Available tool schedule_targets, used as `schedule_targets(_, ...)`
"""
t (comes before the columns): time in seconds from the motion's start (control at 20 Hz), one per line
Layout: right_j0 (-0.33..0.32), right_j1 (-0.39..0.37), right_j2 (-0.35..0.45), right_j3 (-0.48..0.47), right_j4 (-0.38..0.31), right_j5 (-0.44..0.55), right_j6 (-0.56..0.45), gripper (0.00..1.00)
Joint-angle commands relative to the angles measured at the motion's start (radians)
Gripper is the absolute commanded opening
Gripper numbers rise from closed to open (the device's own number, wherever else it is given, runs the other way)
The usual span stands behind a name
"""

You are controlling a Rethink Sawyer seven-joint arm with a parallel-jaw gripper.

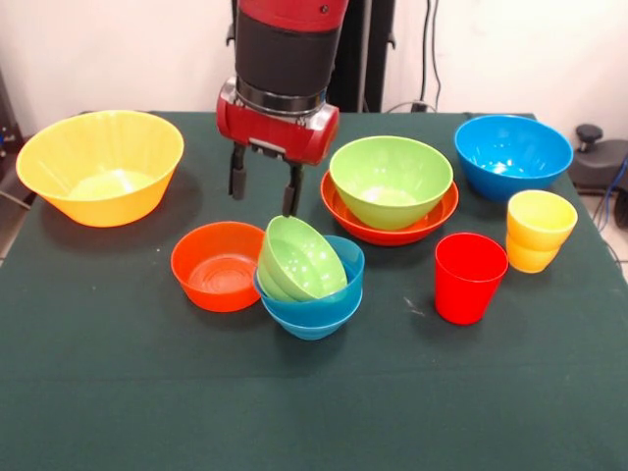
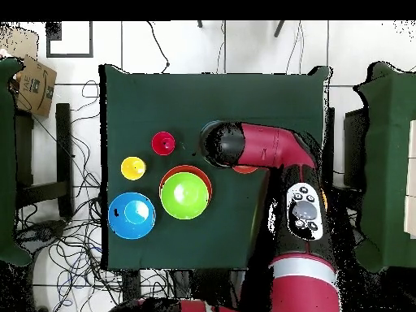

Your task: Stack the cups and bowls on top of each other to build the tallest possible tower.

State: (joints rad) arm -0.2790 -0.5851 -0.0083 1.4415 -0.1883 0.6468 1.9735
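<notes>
Lighting: bright, even, from above. Shadows: soft, short, beside bowls (image 1: 391,182) on table (image 1: 118,392). Glare: bright white spots inside bowls.

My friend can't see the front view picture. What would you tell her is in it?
A red and black robot arm holds its open gripper just above a small green bowl lying tilted in nested blue bowls. Around them on the green table are more bowls, a red cup and a yellow cup.
</notes>
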Motion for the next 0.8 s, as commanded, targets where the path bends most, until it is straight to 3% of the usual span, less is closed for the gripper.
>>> schedule_targets(0.05,-0.014,0.095,0.110,-0.040,-0.034,-0.047,-0.036,1.00)
schedule_targets(0.8,-0.019,0.089,0.112,-0.031,-0.038,-0.053,-0.032,1.00)
